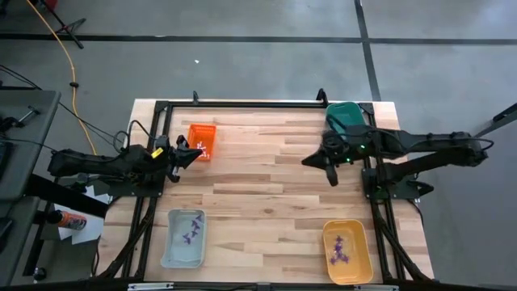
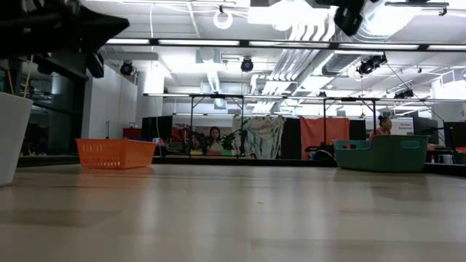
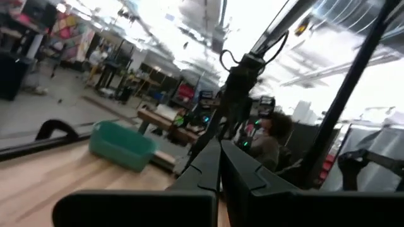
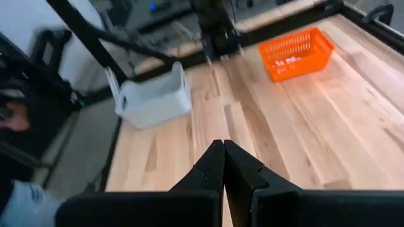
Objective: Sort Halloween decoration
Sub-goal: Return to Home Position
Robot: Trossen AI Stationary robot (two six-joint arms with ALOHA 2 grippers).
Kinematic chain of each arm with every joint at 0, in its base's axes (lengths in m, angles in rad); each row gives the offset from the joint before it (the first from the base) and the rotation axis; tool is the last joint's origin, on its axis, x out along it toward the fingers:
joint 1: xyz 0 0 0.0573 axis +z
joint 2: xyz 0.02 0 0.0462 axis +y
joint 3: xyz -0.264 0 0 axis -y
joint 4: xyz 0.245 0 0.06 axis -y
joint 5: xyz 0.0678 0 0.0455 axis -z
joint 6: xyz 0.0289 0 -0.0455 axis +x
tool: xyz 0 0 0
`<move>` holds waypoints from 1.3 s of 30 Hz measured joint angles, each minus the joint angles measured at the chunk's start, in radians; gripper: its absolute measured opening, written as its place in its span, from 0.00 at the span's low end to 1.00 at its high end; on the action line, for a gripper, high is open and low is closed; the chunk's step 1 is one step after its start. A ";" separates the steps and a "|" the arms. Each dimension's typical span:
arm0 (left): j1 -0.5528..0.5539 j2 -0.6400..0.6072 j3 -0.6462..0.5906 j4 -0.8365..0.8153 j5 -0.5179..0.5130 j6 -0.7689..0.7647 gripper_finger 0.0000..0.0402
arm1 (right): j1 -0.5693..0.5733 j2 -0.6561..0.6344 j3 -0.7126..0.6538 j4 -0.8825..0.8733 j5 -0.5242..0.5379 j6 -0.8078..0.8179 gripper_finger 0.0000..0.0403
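pieces of purple decoration (image 1: 191,229) inside pale blue tray (image 1: 181,253), high view only

The table (image 1: 266,190) has a light wood butcher-block top set inside a black tube frame (image 1: 242,103). Grey concrete floor (image 1: 242,65) surrounds it. One dark seam (image 1: 367,48) in the floor runs off at 1 o'clock, and another crosses at 12 o'clock. A yellow cable (image 1: 73,84) lies on the floor at 10 o'clock. A grey side bench (image 1: 24,121) stands at 9 o'clock.

The low view shows an open hall behind the table. White strip lights (image 2: 196,42) line the ceiling, and pale ducts (image 2: 306,29) run at 1 o'clock. A white wall (image 2: 109,102) stands at 9 o'clock. A black frame stand (image 2: 218,95) and an orange-red panel (image 2: 324,135) occupy the far side.
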 joint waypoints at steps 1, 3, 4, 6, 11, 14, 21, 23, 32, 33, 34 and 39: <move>0.001 0.000 0.000 -0.016 -0.001 0.000 0.00 | 0.007 -0.034 -0.049 0.050 0.002 0.008 0.00; 0.000 0.000 0.000 -0.037 0.000 -0.022 0.00 | 0.012 -0.106 -0.149 0.148 0.002 0.013 0.00; -0.001 0.000 0.000 -0.044 0.004 -0.035 0.00 | 0.013 -0.141 -0.196 0.189 0.001 0.014 0.00; -0.001 0.001 0.000 -0.060 0.004 -0.045 0.00 | 0.009 -0.214 -0.283 0.244 0.020 0.007 0.00; -0.001 0.002 0.000 -0.103 0.005 -0.034 0.00 | -0.012 -0.409 -0.478 0.369 0.102 -0.056 0.00; -0.001 0.002 0.000 -0.125 0.006 -0.034 0.00 | -0.024 -0.522 -0.581 0.424 0.093 -0.081 0.00; -0.001 0.002 0.000 -0.156 0.007 -0.033 0.00 | -0.029 -0.720 -0.727 0.485 0.088 -0.115 0.00; -0.001 0.002 0.000 -0.158 0.007 -0.034 0.00 | -0.029 -0.760 -0.751 0.486 0.088 -0.134 0.00; -0.001 0.002 0.000 -0.157 0.007 -0.034 0.00 | -0.029 -0.881 -0.868 0.473 0.089 -0.151 0.00; -0.001 0.002 0.000 -0.157 0.007 -0.033 0.00 | -0.029 -0.890 -0.881 0.474 0.092 -0.151 0.00; -0.001 0.002 0.000 -0.157 0.007 -0.033 0.00 | -0.029 -0.900 -0.895 0.481 0.095 -0.151 0.00; -0.001 0.002 0.000 -0.157 0.007 -0.034 0.00 | -0.038 -0.907 -0.899 0.393 0.105 -0.213 0.00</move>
